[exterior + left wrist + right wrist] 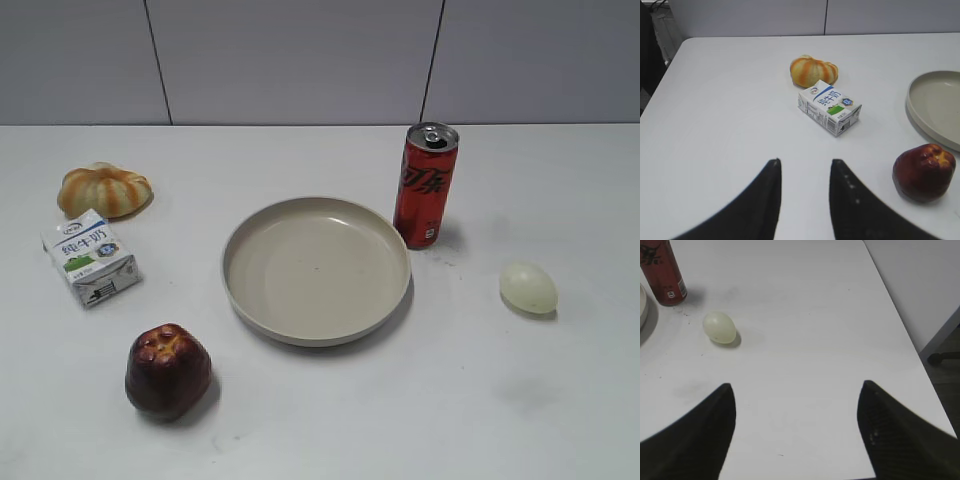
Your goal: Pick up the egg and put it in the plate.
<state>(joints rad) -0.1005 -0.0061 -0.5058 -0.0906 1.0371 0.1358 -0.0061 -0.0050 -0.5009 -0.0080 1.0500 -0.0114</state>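
Note:
The pale cream egg (528, 287) lies on the white table at the right, apart from the plate; it also shows in the right wrist view (719, 327). The beige plate (250, 300) sits at the table's middle and holds nothing; its rim shows in the left wrist view (912, 107). My right gripper (797, 390) is open wide and empty, short of the egg and to its right. My left gripper (805, 165) is open and empty over bare table, short of the milk carton. Neither gripper shows in the exterior view.
A red soda can (426, 186) stands right of the plate, behind the egg. A ribbed golden-brown bread roll, a milk carton (90, 258) and a dark red apple (168, 370) lie left of the plate. The table's right edge (900, 315) is far to the right of the egg.

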